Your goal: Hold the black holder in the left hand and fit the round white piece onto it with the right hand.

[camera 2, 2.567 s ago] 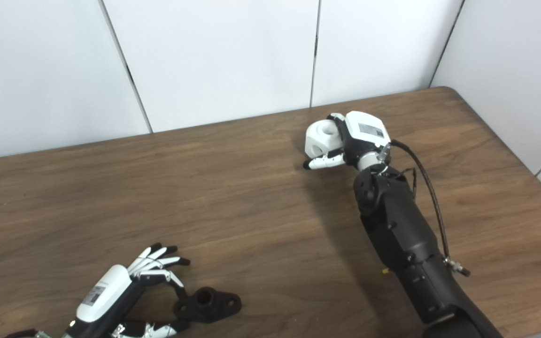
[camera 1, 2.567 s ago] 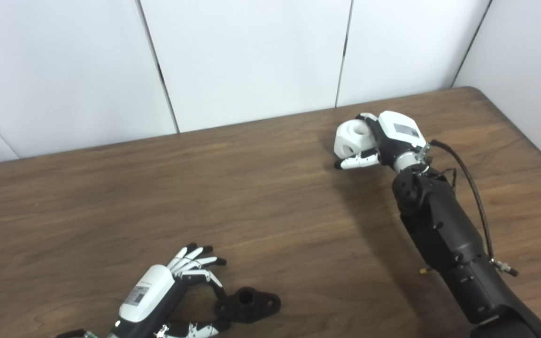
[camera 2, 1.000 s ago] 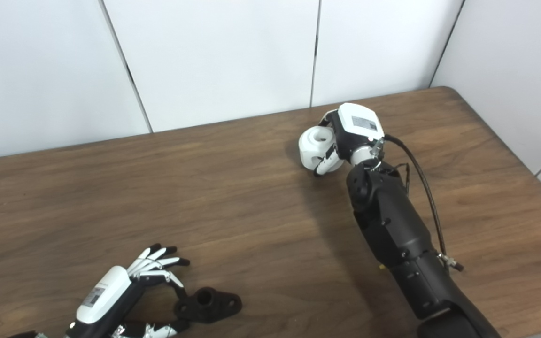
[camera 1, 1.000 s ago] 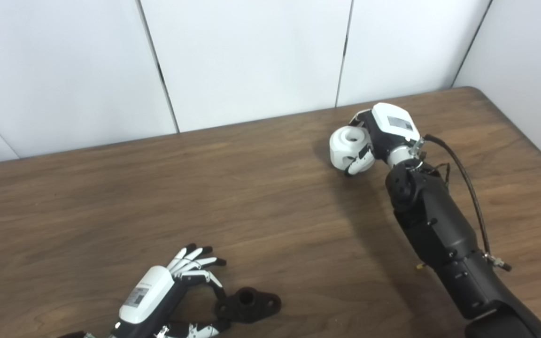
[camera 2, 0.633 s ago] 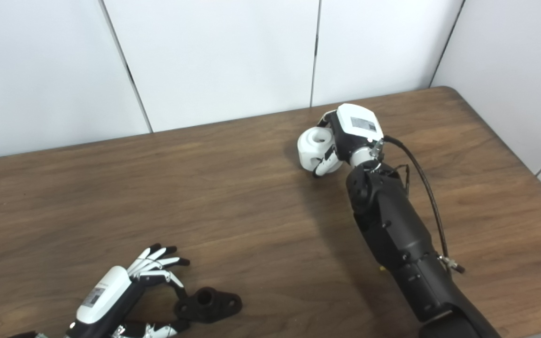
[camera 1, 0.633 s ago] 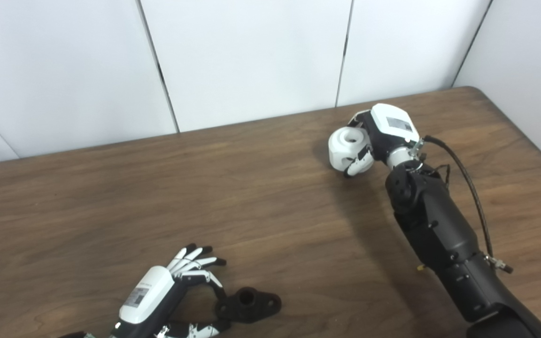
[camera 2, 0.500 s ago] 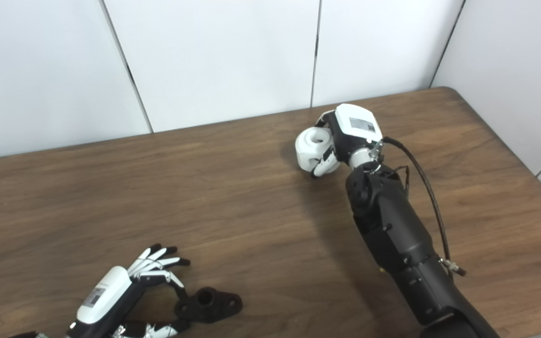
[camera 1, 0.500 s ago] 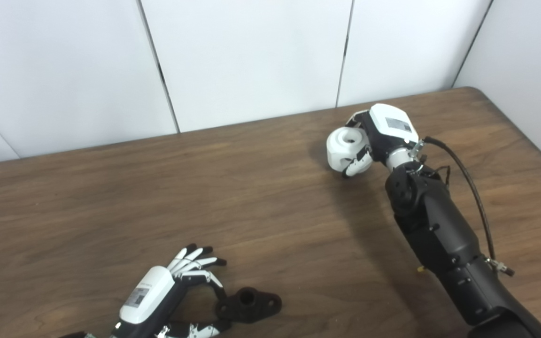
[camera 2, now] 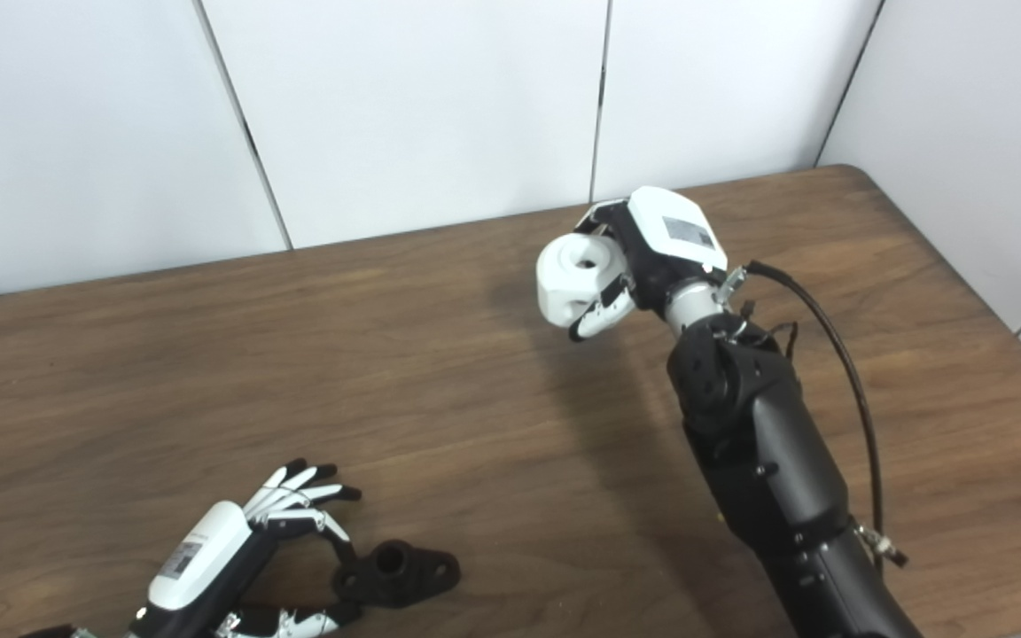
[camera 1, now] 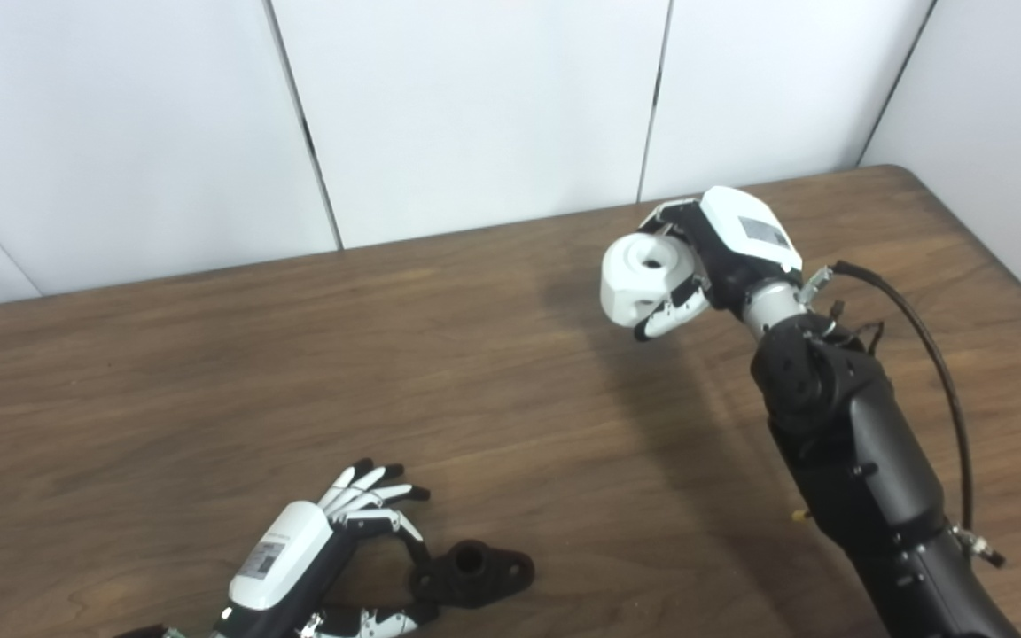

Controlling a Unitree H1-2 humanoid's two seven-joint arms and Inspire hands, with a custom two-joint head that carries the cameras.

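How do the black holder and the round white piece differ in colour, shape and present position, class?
The black holder is dark, low and flat with a raised collar; the round white piece is pale, chunky and drum-like. The holder is held at one end between the thumb and index finger of the left hand, whose other fingers are spread; the white piece is held clear of the table in the right hand. Both show a round central hole.

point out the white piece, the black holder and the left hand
white piece [camera 1: 639, 279], left eye view, on its round side
black holder [camera 1: 472, 571], left eye view, beside its centre hole
left hand [camera 2: 209, 549], right eye view, on its white back
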